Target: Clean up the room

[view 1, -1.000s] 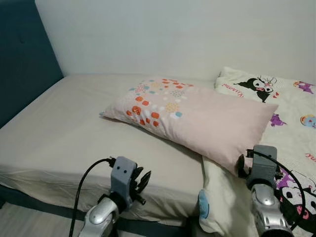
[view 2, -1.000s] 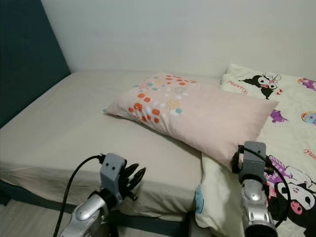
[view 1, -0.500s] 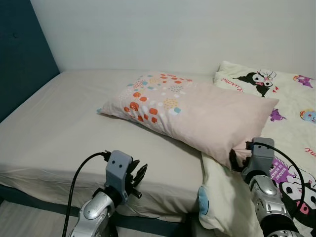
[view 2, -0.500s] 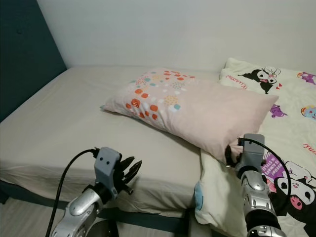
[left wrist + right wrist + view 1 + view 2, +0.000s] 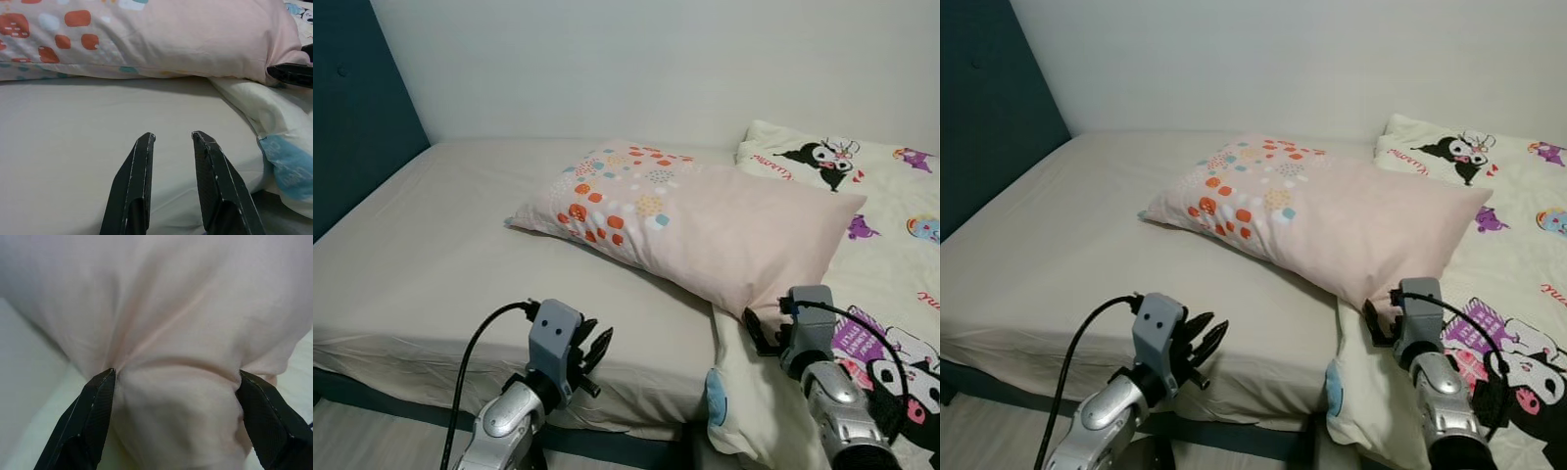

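Jaws of right gripper (image 5: pixel 176 396) straddle the pillow (image 5: pixel 176 333) corner.

The bed (image 5: pixel 431 255) fills the middle, with the wall (image 5: pixel 656 69) behind it and the headboard (image 5: pixel 357 108) on its left. The pillow (image 5: pixel 705 230) lies on the bed, and its right end rests on the blanket (image 5: pixel 891 245). The blanket covers the bed's right side. The left gripper (image 5: pixel 592 351) is over the bed's front edge, in front of the pillow's left part. The right gripper (image 5: pixel 176 396) is at the pillow's near corner, 1 finger on each side of it.
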